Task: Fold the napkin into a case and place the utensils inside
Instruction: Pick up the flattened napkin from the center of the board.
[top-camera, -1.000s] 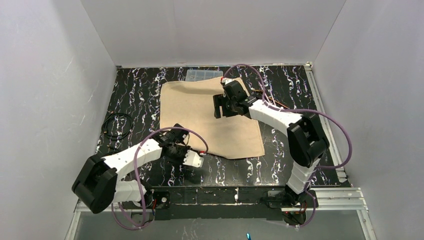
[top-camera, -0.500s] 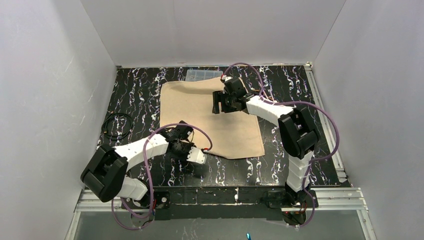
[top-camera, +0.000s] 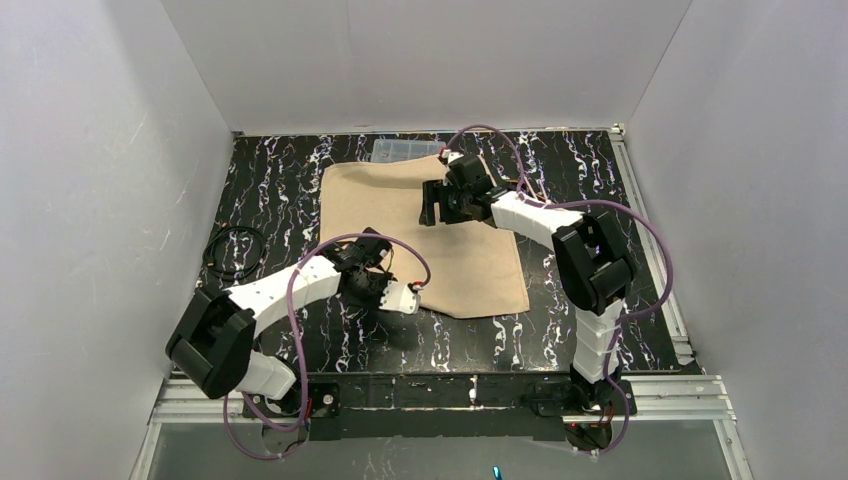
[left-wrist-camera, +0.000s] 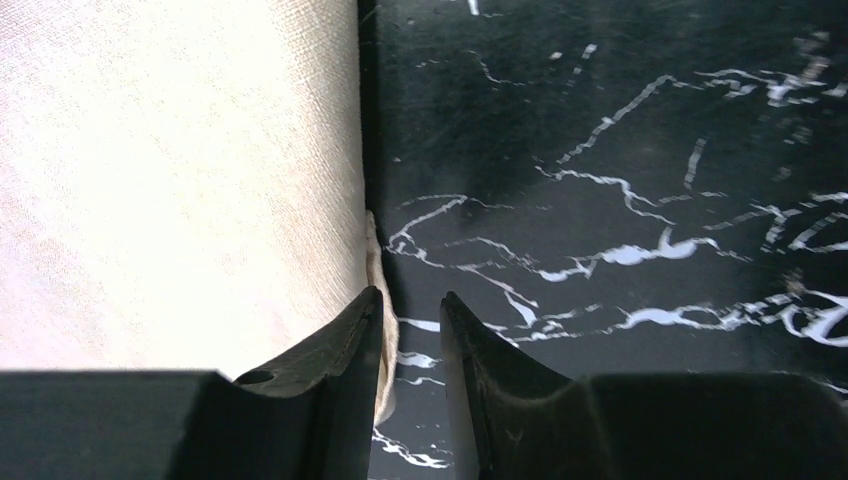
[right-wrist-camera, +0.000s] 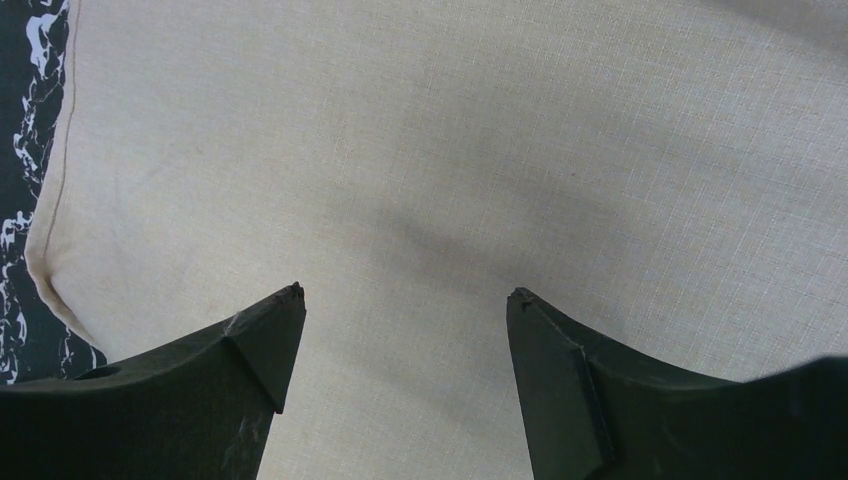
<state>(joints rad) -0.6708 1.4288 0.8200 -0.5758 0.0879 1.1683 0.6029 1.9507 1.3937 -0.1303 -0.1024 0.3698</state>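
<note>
Two grippers over one cloth: the napkin (top-camera: 470, 260) lay flat and unfolded across the middle of the table (top-camera: 270, 200). My left gripper (left-wrist-camera: 410, 295) sat at its near edge, toward the left corner. Its jaws were almost together with a slit left, and the hem ran straight away from that slit, not clamped as far as I could see. My right gripper (right-wrist-camera: 405, 292) hung spread wide over the far half. Left was nearer the hem, and I judged there was room to lift it away from me.

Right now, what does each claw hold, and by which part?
Nothing. The left claw straddles the napkin at its near edge, jaws narrowly apart; the right claw hangs open above it.
</note>
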